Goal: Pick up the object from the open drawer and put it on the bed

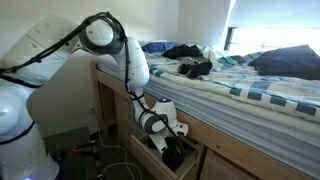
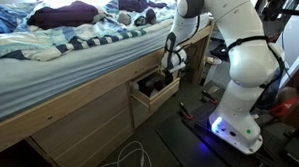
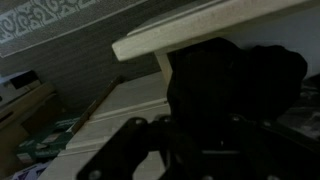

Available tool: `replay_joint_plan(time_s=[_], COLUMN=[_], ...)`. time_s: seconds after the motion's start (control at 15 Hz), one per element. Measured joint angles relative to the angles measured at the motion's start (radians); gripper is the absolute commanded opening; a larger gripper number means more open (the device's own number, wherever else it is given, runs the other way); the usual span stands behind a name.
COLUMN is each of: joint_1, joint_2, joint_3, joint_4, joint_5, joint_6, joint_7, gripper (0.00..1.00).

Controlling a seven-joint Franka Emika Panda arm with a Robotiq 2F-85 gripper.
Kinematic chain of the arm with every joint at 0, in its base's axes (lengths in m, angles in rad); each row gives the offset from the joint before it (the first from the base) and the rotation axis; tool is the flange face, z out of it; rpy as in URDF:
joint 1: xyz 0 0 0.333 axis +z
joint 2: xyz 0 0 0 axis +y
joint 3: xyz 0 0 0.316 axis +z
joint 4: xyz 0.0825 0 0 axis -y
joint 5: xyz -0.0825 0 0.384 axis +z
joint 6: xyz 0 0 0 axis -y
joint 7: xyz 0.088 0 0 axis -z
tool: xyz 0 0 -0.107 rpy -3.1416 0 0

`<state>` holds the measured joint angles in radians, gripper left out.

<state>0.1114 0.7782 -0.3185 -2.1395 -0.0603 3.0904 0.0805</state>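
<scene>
While the pale wooden frame of the bed [image 1: 250,112] overhangs the open drawer [image 2: 155,97], the hand [image 1: 172,144] sits down inside it, closed tight on the object [image 3: 235,75], a matte black lump; dark clothes [image 1: 192,67] crumple over the striped bedding.

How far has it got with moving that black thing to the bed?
Done: the drawer is open and the tool is down inside it. In hand: the tool looks shut on the object, not yet lifted. Left: carry it up onto the bed.
</scene>
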Motion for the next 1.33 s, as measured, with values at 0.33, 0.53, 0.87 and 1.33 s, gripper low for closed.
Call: replay_joint_plan(time_s=[0.33,0.53,0.87,1.33], joint_1=[0.073,0.106,0.193,0.412], joint_2=[-0.077,-0.109,-0.174,-0.322], joint_3=[-0.075,-0.111,-0.203,-0.428], joint_4=[-0.078,-0.113,-0.177,-0.284], joint_5=[-0.011,-0.02,-0.055,-0.201], joint_6=[-0.009,-0.013,-0.022,-0.114], joint_7=[0.0,0.0,0.0,0.017], gripper=[0.08,0.08,0.08,0.08])
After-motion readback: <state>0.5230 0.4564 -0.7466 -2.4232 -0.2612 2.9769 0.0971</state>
